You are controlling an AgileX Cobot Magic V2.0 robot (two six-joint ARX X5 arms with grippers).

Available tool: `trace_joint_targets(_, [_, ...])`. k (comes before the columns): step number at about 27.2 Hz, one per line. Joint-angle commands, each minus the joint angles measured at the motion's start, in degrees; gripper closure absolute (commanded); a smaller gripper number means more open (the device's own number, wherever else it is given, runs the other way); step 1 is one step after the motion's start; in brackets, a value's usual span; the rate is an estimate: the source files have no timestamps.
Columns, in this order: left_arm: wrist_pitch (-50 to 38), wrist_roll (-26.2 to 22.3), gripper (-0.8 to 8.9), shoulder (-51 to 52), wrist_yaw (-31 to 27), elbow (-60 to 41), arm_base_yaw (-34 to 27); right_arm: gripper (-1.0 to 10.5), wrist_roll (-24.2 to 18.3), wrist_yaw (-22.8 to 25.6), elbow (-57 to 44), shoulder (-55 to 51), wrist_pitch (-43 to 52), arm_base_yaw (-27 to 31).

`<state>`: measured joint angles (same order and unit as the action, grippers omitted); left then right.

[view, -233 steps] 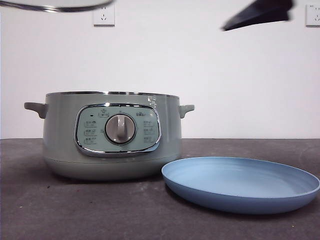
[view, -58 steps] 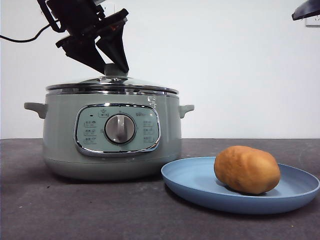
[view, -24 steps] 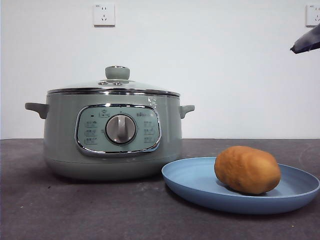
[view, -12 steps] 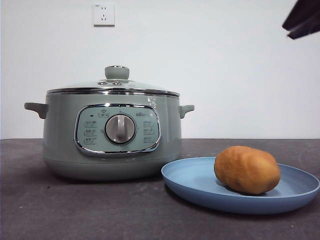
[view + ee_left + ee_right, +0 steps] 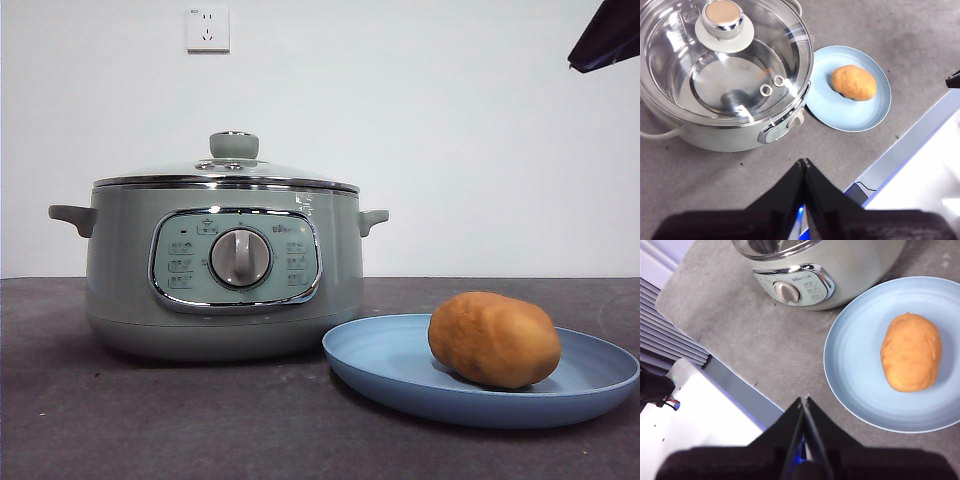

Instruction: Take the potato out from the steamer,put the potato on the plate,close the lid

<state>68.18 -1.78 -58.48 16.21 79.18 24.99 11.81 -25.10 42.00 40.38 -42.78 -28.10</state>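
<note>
Here one potato lies lengthwise on one plate beside one lidded steamer; both grippers clenched, empty.

One potato is counted, on one plate. One steamer is seen, with one lid, two side handles and one dial. One wall socket is seen. Two tools are counted: left tool, right tool.

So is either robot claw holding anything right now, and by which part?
Nothing is held. The left gripper and right gripper are both shut on nothing, up above the table; the potato lies on the plate.
</note>
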Motion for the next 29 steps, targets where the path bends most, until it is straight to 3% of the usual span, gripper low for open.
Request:
trace_joint_targets(1, [-0.22, 0.13, 8.17, 0.0, 0.35, 0.07, 0.2, 9.5, 0.17, -0.04, 0.2, 0.0, 0.28, -0.09])
trace_joint_targets(10, [-0.44, 0.09, 8.16, 0.04, 0.68, 0.04, 0.57, 9.5, 0.17, -0.04, 0.2, 0.0, 0.26, -0.09])
trace_joint_targets(13, [-1.38, -3.39, 8.17, 1.16, -2.89, 0.0, 0.37, 9.5, 0.17, -0.04, 0.2, 0.0, 0.28, -0.09])
trace_joint_targets(16, [-9.57, -7.85, 8.17, 3.72, -6.95, -0.5, -0.92, 9.5, 0.17, -0.04, 0.2, 0.0, 0.28, -0.09])
trace_joint_targets(20, [-25.38, -10.32, 8.17, 10.49, -6.51, -4.63, -6.38, 9.5, 0.17, -0.04, 0.2, 0.0, 0.26, -0.09])
trace_joint_targets(24, [-43.17, -10.29, 8.17, 19.32, -6.58, -15.41, -13.07, 9.5, 0.17, -0.04, 0.2, 0.0, 0.28, -0.09])
trace_joint_targets(29, [-59.34, -10.29, 8.17, 30.03, -7.17, -32.11, -19.34, 9.5, 0.17, -0.04, 0.2, 0.0, 0.28, -0.09])
